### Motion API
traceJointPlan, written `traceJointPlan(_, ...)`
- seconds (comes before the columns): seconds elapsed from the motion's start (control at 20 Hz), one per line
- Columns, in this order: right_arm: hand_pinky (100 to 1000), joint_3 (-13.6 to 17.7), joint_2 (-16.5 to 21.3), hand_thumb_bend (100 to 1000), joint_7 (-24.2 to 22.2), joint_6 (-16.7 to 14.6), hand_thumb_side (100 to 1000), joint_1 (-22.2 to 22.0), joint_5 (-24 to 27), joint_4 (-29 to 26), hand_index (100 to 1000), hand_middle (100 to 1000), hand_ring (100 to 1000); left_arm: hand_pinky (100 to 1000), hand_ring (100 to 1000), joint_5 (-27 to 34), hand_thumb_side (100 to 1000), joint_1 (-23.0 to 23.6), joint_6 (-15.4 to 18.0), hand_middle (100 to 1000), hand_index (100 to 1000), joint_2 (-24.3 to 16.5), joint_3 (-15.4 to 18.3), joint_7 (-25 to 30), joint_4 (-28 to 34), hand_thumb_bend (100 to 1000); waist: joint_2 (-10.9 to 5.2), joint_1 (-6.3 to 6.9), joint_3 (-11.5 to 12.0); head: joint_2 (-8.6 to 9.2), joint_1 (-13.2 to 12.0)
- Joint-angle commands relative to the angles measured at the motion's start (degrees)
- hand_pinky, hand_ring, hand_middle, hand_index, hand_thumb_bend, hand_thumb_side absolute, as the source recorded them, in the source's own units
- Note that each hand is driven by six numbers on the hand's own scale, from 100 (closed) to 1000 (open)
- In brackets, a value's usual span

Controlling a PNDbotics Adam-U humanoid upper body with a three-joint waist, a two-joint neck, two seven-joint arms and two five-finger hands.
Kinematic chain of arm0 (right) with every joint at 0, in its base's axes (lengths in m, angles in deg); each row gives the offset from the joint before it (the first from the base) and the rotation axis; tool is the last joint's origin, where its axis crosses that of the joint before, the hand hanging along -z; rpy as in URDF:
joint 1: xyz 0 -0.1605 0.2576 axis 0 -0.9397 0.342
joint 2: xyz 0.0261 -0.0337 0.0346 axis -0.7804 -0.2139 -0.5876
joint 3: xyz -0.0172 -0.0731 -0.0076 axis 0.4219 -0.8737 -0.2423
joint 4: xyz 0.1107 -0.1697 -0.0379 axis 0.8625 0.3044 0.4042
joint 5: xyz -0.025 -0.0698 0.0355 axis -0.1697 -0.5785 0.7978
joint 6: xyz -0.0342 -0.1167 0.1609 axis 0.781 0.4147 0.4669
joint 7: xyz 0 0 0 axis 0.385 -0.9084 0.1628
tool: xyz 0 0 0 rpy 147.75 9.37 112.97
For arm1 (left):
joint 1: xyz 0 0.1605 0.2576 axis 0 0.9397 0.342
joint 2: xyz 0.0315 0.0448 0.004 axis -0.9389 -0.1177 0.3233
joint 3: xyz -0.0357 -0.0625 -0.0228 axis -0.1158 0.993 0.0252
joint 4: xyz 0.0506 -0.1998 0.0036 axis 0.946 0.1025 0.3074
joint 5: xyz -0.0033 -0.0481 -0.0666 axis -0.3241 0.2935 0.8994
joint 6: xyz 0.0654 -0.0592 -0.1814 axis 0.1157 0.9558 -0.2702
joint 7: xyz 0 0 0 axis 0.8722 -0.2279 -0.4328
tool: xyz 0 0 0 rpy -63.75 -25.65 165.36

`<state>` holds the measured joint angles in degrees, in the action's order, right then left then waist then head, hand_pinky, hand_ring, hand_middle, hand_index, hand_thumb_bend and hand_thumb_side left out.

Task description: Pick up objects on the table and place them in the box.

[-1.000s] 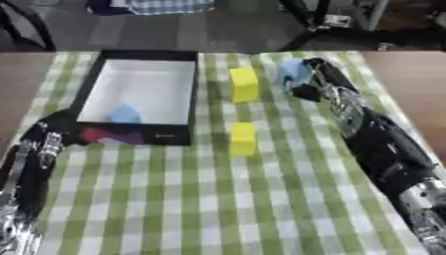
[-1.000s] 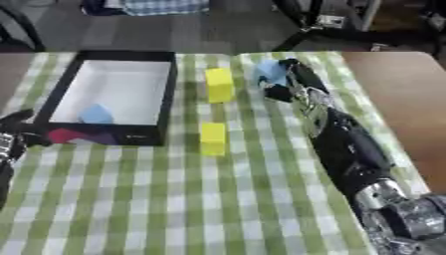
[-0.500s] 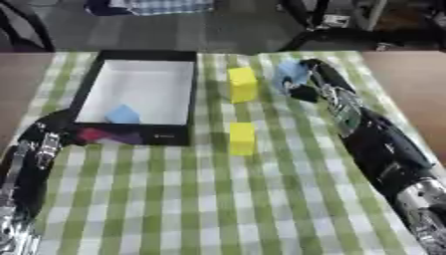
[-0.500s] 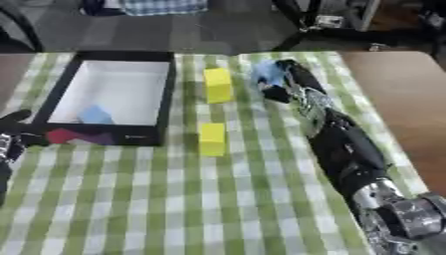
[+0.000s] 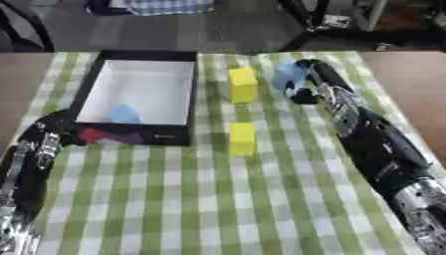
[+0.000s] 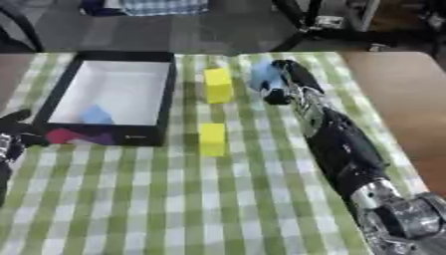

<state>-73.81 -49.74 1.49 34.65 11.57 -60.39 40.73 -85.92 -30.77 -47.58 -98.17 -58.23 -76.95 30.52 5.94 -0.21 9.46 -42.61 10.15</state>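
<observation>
Here the right hand (image 5: 305, 82) (arm outstretched) curls on the blue object (image 5: 286, 75).

We see a brown wooden worktop (image 5: 409, 74) with a green-and-white checked cloth (image 5: 174, 199) spread over most of it, bare wood showing at 3 o'clock and at 9 o'clock. Beyond its far edge, towards 12 o'clock, we see a dark grey floor (image 5: 174, 32), and on it a blue-and-white checked bundle (image 5: 166, 6) that we cannot identify. At 1 to 2 o'clock black legs of a stand or chair (image 6: 305, 20) cross the floor, with blurred equipment behind them, and the light is even and soft.
</observation>
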Motion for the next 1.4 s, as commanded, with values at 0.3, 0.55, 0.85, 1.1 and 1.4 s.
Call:
traceJointPlan(0.3, 817, -0.1, 1.0, 100, 7.1, 0.1, 100, 0.1, 1.1, -2.5, 790, 493, 629, 788, 560, 0.0, 764, -0.5, 0.0, 571, 834, -0.5, 0.3, 0.1, 1.0, 106, -0.07, 0.43, -0.2, 0.21, -0.1)
traceJointPlan(0.55, 820, -1.4, 1.7, 100, 6.2, -2.2, 100, 0.7, 3.7, -6.5, 789, 494, 631, 789, 560, 0.0, 765, -0.2, 0.0, 572, 835, -0.7, 0.4, 0.1, 0.9, 105, -0.45, 0.27, -0.6, 0.04, -0.1)
traceJointPlan(0.85, 824, -3.8, 1.9, 100, 2.5, -4.9, 100, 2.2, 8.5, -12.9, 786, 495, 631, 789, 560, 0.0, 765, 0.1, 0.1, 572, 834, -0.9, 0.3, 0.2, 0.8, 104, -0.79, 0.10, -0.7, 0.18, 0.6)
traceJointPlan(1.1, 834, -7.3, 0.0, 100, -3.4, -7.8, 100, 4.2, 11.5, -17.2, 805, 515, 645, 789, 561, 0.0, 766, 0.1, 0.1, 573, 835, -0.9, 0.1, 0.4, 0.7, 103, -1.01, 0.04, -0.4, 0.23, 1.3)
traceJointPlan(1.4, 848, -11.6, -4.7, 100, -13.9, -11.9, 100, 6.2, 12.6, -19.7, 828, 535, 663, 789, 561, 0.1, 766, 0.0, 0.1, 573, 835, -0.7, -0.3, 0.8, 0.6, 103, -1.12, 0.15, 0.3, 0.37, 2.5)
